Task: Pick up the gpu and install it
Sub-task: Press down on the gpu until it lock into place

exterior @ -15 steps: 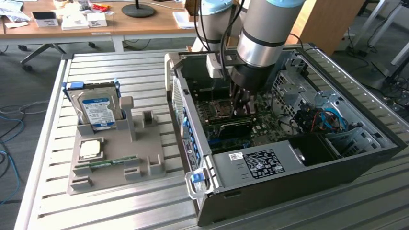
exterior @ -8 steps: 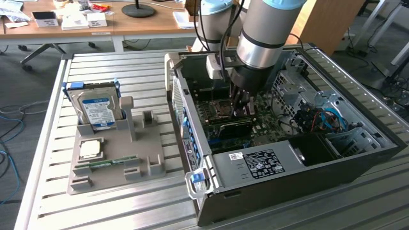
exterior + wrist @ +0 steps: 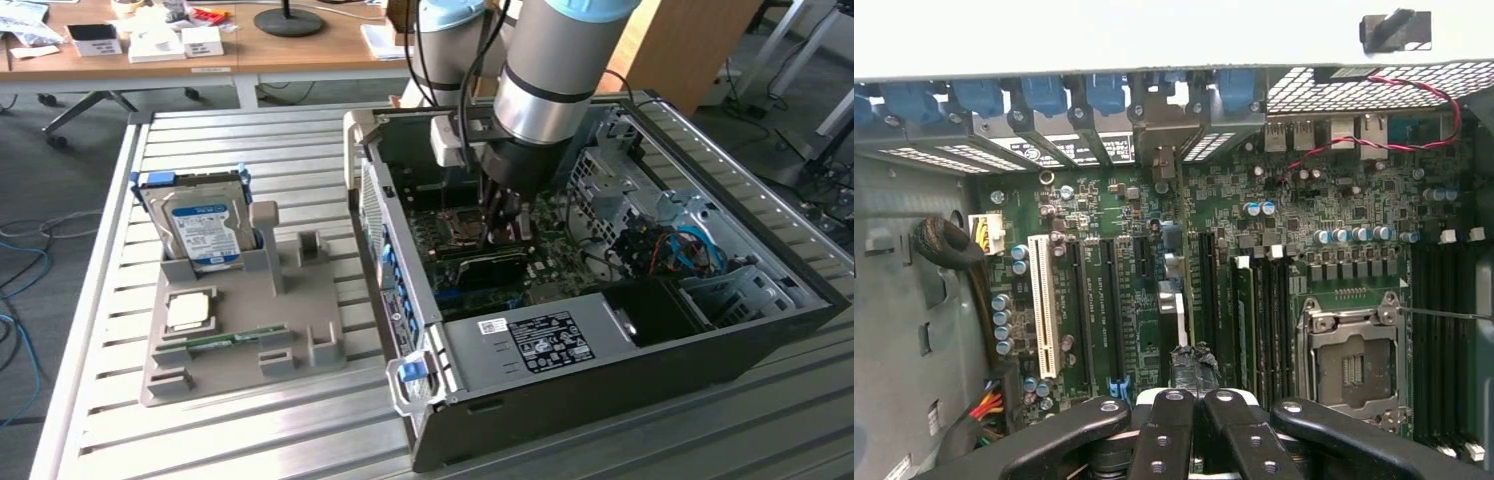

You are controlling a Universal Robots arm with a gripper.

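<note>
**Gripper deep in the case, GPU at its tips over the board**

The gripper [image 3: 505, 222] reaches down into the open case [image 3: 747, 340], its fingers clenched together over the motherboard [image 3: 1154, 300]. In the wrist view the two black fingers [image 3: 1164, 430] meet with no gap, and just beyond their tips a narrow edge-on piece runs away from the hand towards the rear slot covers. That piece is most likely the GPU [image 3: 1172, 300], seen along its top edge, with its bracket end [image 3: 1159, 150] standing at the rear wall among the blue clips [image 3: 1044, 95]. The fingers do not grip it; whether they press on it I cannot tell.

The key relation: the card lies straight ahead of and below the fingertips, its long axis in line with the expansion slots [image 3: 1094, 300], pointing from the hand to the rear panel. In the exterior view a dark flat block [image 3: 483, 265] sits just below the gripper.

Well off to the hand's side, outside the case, a grey tray [image 3: 240, 340] holds a hard drive [image 3: 200, 225] upright, a CPU [image 3: 188, 310] lying flat and a memory stick [image 3: 238, 339] lying along its groove.
</note>
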